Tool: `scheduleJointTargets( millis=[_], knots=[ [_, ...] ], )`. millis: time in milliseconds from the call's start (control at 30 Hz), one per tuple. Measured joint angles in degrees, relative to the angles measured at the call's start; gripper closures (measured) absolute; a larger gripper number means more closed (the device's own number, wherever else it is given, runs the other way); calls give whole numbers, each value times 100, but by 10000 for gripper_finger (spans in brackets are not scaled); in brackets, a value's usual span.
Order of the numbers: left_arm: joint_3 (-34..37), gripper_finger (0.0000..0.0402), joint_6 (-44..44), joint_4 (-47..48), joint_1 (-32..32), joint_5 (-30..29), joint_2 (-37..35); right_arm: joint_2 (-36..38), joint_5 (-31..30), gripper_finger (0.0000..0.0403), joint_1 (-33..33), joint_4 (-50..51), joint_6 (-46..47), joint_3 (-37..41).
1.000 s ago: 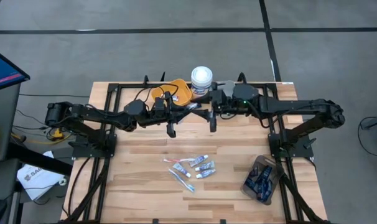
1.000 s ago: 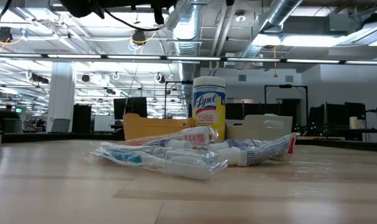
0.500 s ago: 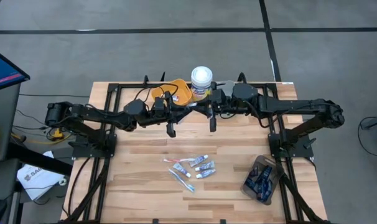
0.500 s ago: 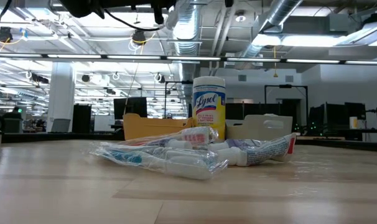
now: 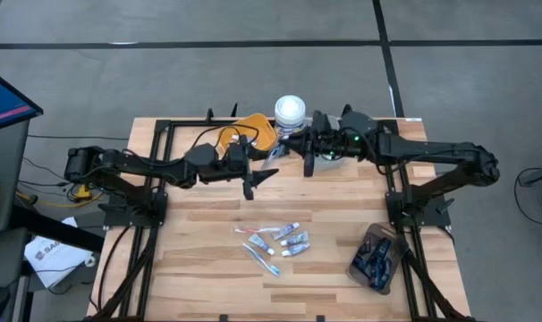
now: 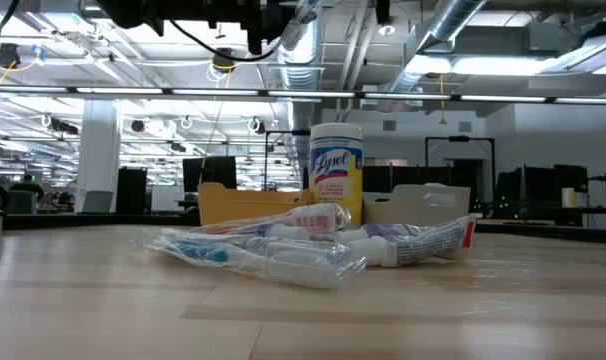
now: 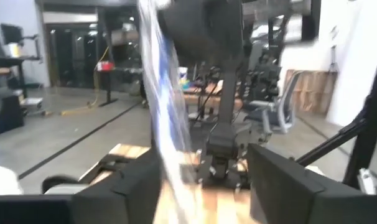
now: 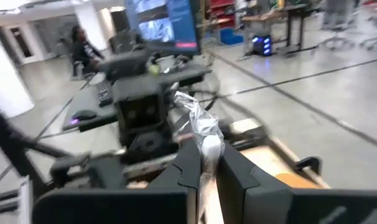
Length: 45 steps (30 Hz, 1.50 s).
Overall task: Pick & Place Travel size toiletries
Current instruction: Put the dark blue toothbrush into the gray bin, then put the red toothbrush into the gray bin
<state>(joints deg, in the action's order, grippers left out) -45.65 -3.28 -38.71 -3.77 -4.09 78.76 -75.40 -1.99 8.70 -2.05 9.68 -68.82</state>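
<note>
A heap of travel size toiletries [image 5: 275,241], small white-and-blue tubes in clear wrap, lies on the wooden table [image 5: 190,250]; the low view shows the heap [image 6: 303,245] close up. One clear-wrapped packet [image 5: 273,155] is up in the air between the two grippers, above the table's far middle. My right gripper [image 5: 309,165] is shut on it. My left gripper [image 5: 260,182] stands open just left of it; in the left wrist view the packet [image 7: 167,106] is a blurred streak in front of the spread fingers, and I cannot tell whether they touch it. My right gripper pinches the clear-wrapped packet by one end [image 8: 204,146] between its two fingers. The rest of the packet sticks out past the fingertips toward my left gripper. It is lifted clear of the table.
A yellow canister with a white lid [image 5: 289,110] and an orange bin [image 5: 251,134] stand at the far edge, right behind the grippers. A dark tray [image 5: 376,258] holding dark blue items sits near the right front. Bare wood lies left of the heap.
My left gripper has opened its fingers and turned a little. My right gripper has drawn back toward the table's far edge and slightly to the right. The heap on the table has not moved.
</note>
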Motion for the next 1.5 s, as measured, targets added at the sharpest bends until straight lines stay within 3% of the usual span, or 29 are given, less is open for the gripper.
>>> scheduleJointTargets(
  millis=[200, 500, 667, 933, 1200, 1300, 1500],
  knots=[
    [2, 125, 0, 440, -50, -409, 0, 462, -519, 384, 170, 603, 42, 0],
    [11, 112, -3, 477, -61, -607, 7, 907, -2323, 384, 539, 2988, 355, -20],
    [11, 112, -5, 640, -61, -647, 7, 421, -2384, 384, 1128, 4095, 670, -9],
    [11, 112, -20, 689, -61, -652, 7, -517, -2336, 384, 1850, 4335, 342, -11],
    [11, 112, -22, 696, -61, -654, 7, -1097, -1637, 382, 2243, 4492, 176, -11],
    [11, 112, -21, 696, -63, -656, 7, -1269, -1597, 346, 2311, 4497, 178, -11],
    [11, 111, -55, 721, -63, -657, 7, -1396, -1564, 224, 2434, 4525, 186, -11]
  ],
)
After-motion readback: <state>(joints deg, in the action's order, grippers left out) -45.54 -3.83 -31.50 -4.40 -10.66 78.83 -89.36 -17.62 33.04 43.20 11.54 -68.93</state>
